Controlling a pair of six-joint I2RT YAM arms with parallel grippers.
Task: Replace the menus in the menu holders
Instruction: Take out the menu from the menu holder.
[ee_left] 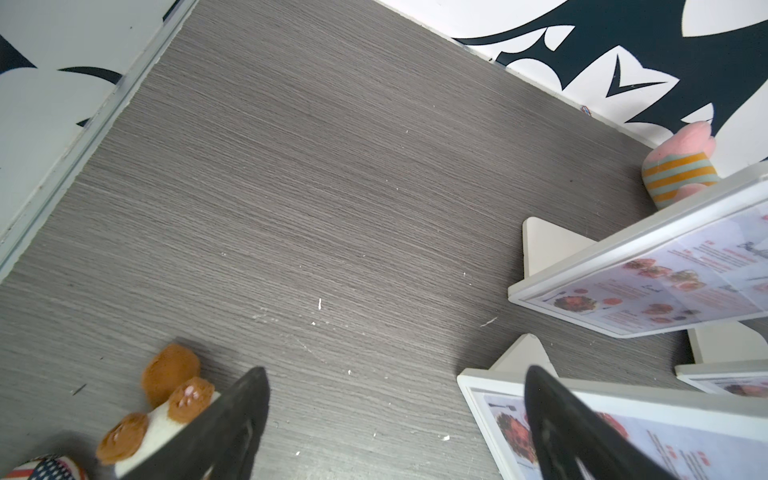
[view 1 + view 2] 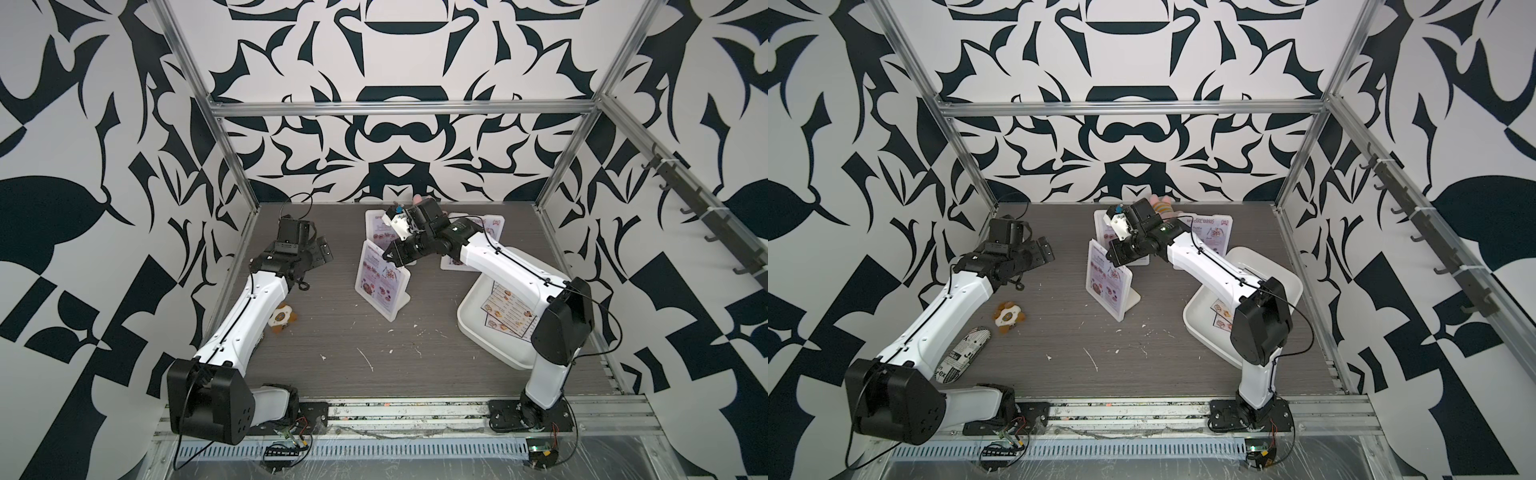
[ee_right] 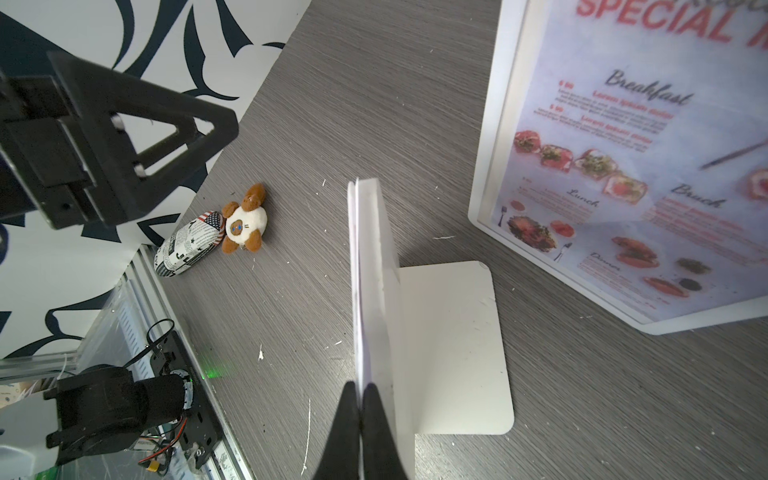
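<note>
Pulling straight up, slowly, is how I'd free this sheet without buckling it. My left gripper [image 1: 395,374] hangs wide open, left of the front menu holder [image 3: 378,249]. My right gripper [image 3: 360,390] pinches the top edge of the SPECIAL MENU sheet [image 2: 376,279] standing in that holder: thin, pink-lavender, printed with food photos.

Both top views look steeply down from above the front edge, taking in the whole bench [image 2: 374,353] and both arms; they overlap almost fully. The left wrist view looks down past its jaws at nearby bench. The right wrist view sights along its jaws, close and edge-on to the front menu holder [image 3: 376,270] and its menu [image 3: 354,249]. Both wrist views share the plush toy [image 1: 166,395].
</note>
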